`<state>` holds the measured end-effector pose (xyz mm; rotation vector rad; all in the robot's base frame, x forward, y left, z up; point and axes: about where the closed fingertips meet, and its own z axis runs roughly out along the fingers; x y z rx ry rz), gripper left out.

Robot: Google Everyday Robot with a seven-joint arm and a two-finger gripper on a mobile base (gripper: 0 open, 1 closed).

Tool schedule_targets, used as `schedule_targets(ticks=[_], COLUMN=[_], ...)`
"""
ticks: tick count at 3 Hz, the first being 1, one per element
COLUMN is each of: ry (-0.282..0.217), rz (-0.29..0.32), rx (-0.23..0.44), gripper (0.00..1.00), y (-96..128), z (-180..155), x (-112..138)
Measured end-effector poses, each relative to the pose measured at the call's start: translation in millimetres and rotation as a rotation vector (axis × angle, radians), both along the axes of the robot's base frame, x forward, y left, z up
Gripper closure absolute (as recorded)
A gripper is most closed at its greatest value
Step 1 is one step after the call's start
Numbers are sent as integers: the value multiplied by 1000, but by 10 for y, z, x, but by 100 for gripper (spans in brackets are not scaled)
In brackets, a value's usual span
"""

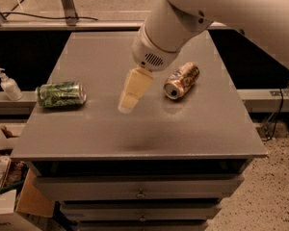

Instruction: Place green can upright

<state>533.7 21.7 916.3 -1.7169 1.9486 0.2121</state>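
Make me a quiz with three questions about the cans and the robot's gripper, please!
1. Where is the gripper?
A) Inside a drawer
B) Over the table, between the green can and the orange-gold can
C) On the floor

2. How many cans are on the table?
A) One
B) Two
C) Four

3. How is the green can?
A) Lying on its side
B) Standing upright
C) Held in the gripper

Answers:
1 B: it hangs above the table's middle with one can on each side.
2 B: only the green can and the orange-gold can show.
3 A: its long side rests on the table, and the gripper is apart from it.
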Motion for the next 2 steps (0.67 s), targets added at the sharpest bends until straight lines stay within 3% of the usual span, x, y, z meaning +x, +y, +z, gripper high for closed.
schedule_targets(ticks=[2], ry=[15], rz=[45], rx=[15], gripper=[0], y=[482], z=[-84], x=[97])
